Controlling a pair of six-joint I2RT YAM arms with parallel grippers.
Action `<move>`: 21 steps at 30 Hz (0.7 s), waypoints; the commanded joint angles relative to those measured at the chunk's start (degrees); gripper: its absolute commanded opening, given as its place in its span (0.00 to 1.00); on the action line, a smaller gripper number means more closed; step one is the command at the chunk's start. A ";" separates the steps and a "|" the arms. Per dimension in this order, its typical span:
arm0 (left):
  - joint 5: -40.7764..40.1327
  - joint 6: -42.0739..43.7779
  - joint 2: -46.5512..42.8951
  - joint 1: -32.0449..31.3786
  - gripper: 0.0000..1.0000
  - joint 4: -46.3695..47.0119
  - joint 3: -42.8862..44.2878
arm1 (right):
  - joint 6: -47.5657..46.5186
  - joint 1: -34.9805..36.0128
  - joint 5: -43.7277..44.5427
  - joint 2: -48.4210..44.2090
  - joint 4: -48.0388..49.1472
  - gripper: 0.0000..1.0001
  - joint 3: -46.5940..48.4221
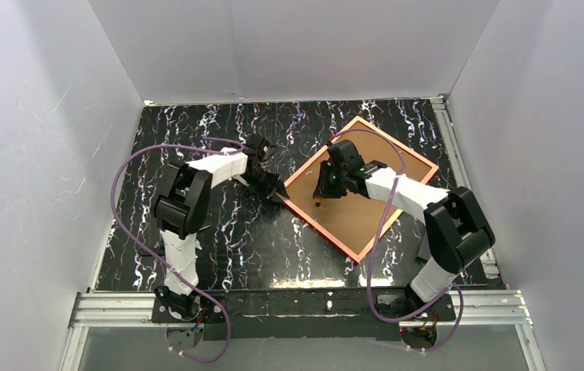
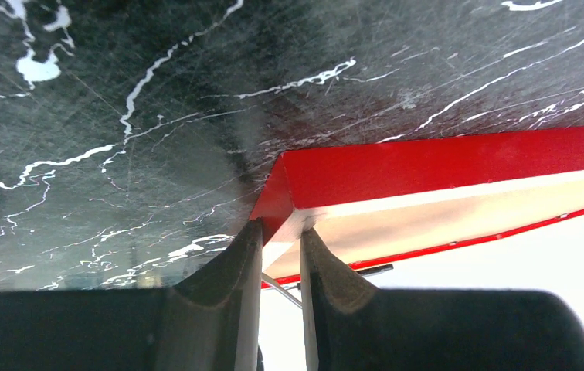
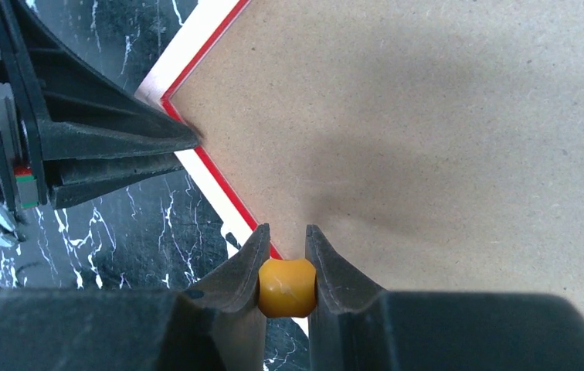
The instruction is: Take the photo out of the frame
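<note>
Left end effector [image 2: 281,229] is almost closed, its two fingers pinching the left corner of the frame [image 2: 443,166], which lies back side up on the bench [image 1: 273,255], right of the middle. Right end effector [image 3: 287,232] is closed on a small yellow rounded piece [image 3: 287,287] and hangs over the brown backing board [image 3: 428,139] that sits inside the frame.

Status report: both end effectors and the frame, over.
Left end effector clamped on a corner of the frame. Right end effector shut on a small yellow piece, above the backing board. Photo not in view; board sits in the frame.
</note>
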 commanded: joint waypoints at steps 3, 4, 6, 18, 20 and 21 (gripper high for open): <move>-3.02 -4.81 -0.51 0.51 0.00 -3.77 -3.08 | 5.02 1.14 8.61 3.54 -6.79 0.01 6.84; -2.98 -4.87 -0.62 0.52 0.00 -3.63 -3.20 | 5.41 1.20 9.52 4.22 -7.65 0.01 8.07; -2.74 -4.95 -0.62 0.52 0.00 -3.40 -3.33 | 6.82 1.21 10.70 5.69 -9.42 0.01 10.04; -5.04 -4.51 -0.68 0.56 0.00 -5.66 -2.37 | 8.61 3.72 17.84 2.31 -14.43 0.01 5.56; -5.57 -4.12 -0.59 0.56 0.00 -6.81 -1.77 | 7.67 4.21 19.32 0.98 -14.73 0.01 4.07; -5.61 -4.00 -0.56 0.56 0.00 -7.16 -1.59 | 7.25 4.35 20.03 0.54 -14.78 0.01 3.34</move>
